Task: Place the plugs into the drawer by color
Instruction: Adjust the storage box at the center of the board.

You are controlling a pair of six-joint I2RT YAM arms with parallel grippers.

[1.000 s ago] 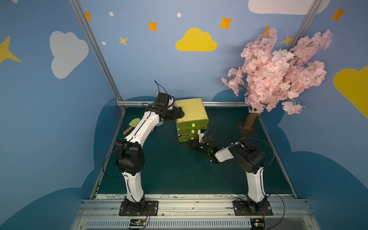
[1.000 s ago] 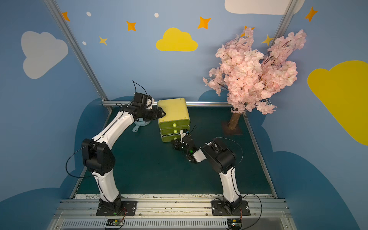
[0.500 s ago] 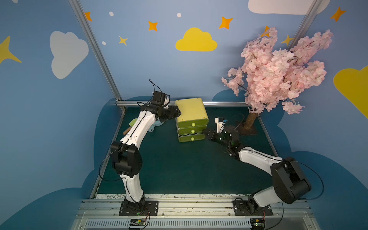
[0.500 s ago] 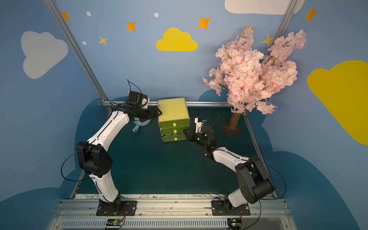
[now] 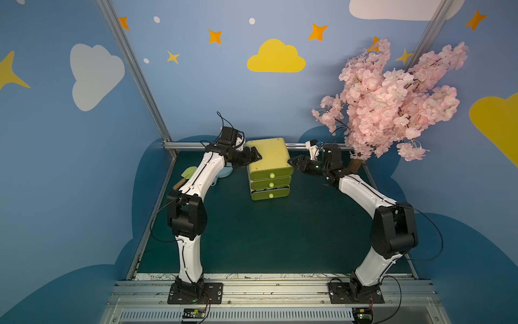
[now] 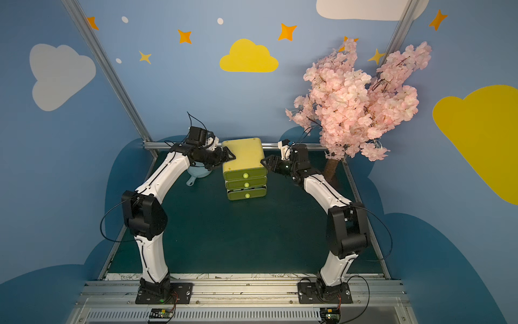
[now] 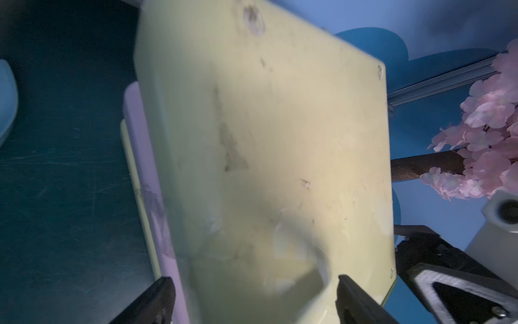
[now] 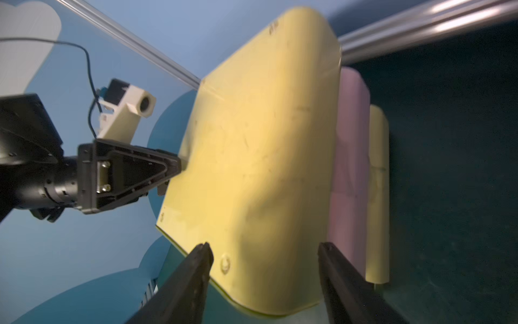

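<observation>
Two tools, left tool (image 5: 257,156) and right tool (image 5: 292,162): jaws parted, empty, flanking yellow plastic three-drawer chest (image 5: 267,153) on dark-green table (image 5: 280,238). Drawers appear shut, plugs unseen. Sorting likely done; next, straighten the chest with both.

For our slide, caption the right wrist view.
Right gripper, jaws open, faces the yellow drawer chest; left gripper at its far edge.

Yellow-and-olive drawer (image 5: 267,153) with 3 pale-yellow knobs (image 5: 271,175), dark teal table (image 5: 266,238), pink-blossomed tree (image 5: 392,98), blue wall (image 5: 210,84) with yellow cloud (image 5: 276,57).
</observation>
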